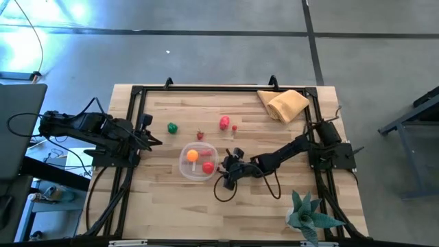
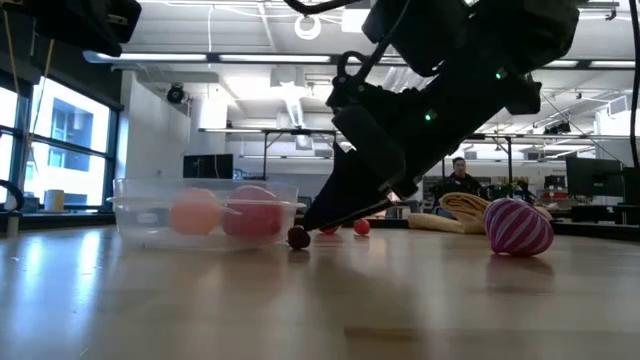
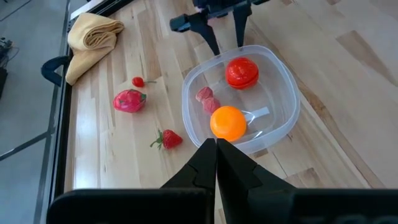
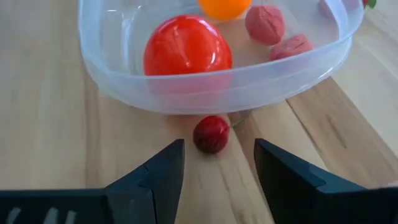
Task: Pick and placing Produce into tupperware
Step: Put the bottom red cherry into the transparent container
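The clear tupperware [image 1: 197, 162] stands at mid-table and holds a red tomato [image 4: 186, 46], an orange [image 3: 227, 122] and two pink pieces [image 4: 266, 23]. A small dark red cherry [image 4: 211, 134] lies on the wood against the tupperware's outer wall. My right gripper [image 4: 217, 158] is open and low over the table. Its fingertips stand either side of the cherry and just short of it, touching nothing. More produce lies loose on the table: a green piece [image 1: 172, 127], a strawberry [image 1: 200, 135], a pink fruit [image 1: 224, 123] and a small red cherry [image 1: 234, 128]. My left gripper [image 3: 216, 155] waits shut at the table's left.
A tan cloth [image 1: 285, 104] lies at the far right corner. A teal spiky plant [image 1: 309, 214] stands at the near right. A black frame [image 1: 137, 89] runs along the table's edges. Bare wood lies near the front edge.
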Controlling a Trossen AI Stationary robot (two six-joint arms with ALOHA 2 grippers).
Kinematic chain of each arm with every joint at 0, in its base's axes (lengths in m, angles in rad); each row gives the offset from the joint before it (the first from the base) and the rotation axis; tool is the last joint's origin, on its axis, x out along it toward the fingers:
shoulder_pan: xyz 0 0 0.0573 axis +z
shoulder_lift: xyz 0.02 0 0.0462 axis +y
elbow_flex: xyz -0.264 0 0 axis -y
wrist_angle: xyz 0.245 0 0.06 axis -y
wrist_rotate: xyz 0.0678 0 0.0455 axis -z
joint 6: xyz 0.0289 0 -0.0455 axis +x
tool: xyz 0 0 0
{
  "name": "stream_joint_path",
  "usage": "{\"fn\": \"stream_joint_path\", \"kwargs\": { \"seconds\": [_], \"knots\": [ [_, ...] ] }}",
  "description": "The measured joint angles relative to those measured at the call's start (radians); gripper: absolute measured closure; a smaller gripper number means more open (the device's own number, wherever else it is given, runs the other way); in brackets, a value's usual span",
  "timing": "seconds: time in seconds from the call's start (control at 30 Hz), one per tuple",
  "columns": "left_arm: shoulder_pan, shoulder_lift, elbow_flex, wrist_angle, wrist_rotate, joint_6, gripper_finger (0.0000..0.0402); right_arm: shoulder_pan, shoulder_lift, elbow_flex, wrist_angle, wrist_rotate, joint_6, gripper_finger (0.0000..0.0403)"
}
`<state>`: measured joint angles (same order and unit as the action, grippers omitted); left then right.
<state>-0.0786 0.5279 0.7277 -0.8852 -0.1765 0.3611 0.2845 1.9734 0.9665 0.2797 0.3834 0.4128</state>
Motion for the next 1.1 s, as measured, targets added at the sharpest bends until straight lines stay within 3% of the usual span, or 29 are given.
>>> {"fn": "stream_joint_path", "kwargs": {
  "seconds": [1.1],
  "knots": [
    [0.0, 0.0, 0.0, 0.0, 0.0, 0.0, 0.0399, -0.043, 0.044, 0.002, 0.081, -0.078, -0.057, 0.0218]
  ]
}}
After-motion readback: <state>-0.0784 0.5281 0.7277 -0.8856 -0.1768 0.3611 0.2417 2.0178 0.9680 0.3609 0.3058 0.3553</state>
